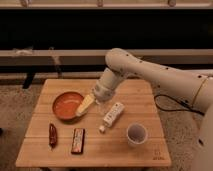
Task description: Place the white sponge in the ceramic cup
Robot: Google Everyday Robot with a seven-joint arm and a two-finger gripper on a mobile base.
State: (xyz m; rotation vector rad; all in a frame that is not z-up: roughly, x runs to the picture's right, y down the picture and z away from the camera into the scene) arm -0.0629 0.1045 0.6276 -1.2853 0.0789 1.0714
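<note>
The gripper [96, 99] hung well above the middle of a wooden surface [120, 152], pointing down and left at the end of 1 white arm [150, 70] that reached in from the right. Its jaws stood wide. In the picture its tip overlapped the upper end of the sponge [85, 105]; whether they touched could not be told. The pale sponge lay slanted across the right rim of an orange bowl [62, 107], its lower end inside the bowl. Just right of the gripper, a white bottle [113, 114] lay on its side, with its small whitish cap at its lower end. The cup [136, 134] stood upright toward the front right, well apart from the sponge. At the front left lay a dark red packet [52, 135] and, beside it, a dark bar [77, 140].
</note>
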